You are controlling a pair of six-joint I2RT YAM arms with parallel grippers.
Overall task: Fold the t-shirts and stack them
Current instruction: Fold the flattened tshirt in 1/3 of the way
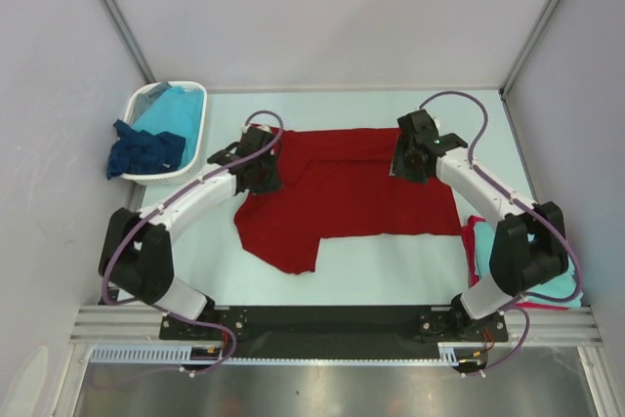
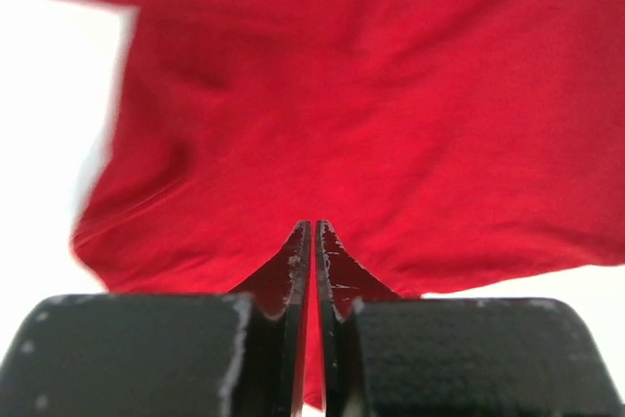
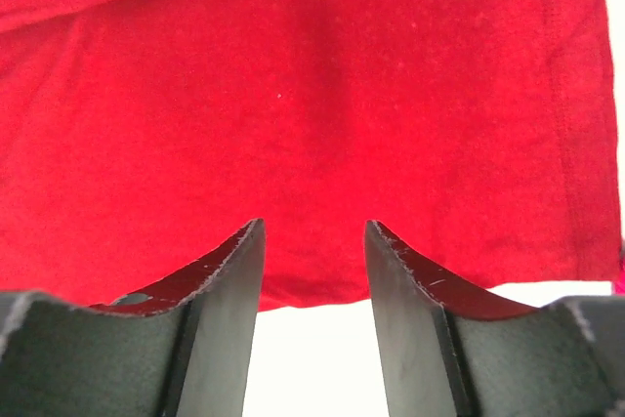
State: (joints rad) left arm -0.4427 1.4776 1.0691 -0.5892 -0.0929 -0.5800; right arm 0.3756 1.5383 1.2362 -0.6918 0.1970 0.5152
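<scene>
Close view from the right wrist. A dark red t-shirt [image 3: 312,95] fills most of the frame, lying flat, with a soft fold across the upper left and a stitched hem down the right side. Its lower edge ends against the white table [image 3: 312,358]. At the bottom, the right gripper [image 3: 313,227] has its two black fingers spread apart, tips just over that edge, with nothing between them.

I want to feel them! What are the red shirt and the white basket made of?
The red shirt looks like soft, matte knit cloth, maybe cotton: it lies in gentle wrinkles, and the right wrist view shows a stitched hem. The basket looks like smooth, hard white plastic: its thin rim keeps a rounded shape and its wall seems slightly see-through.
</scene>
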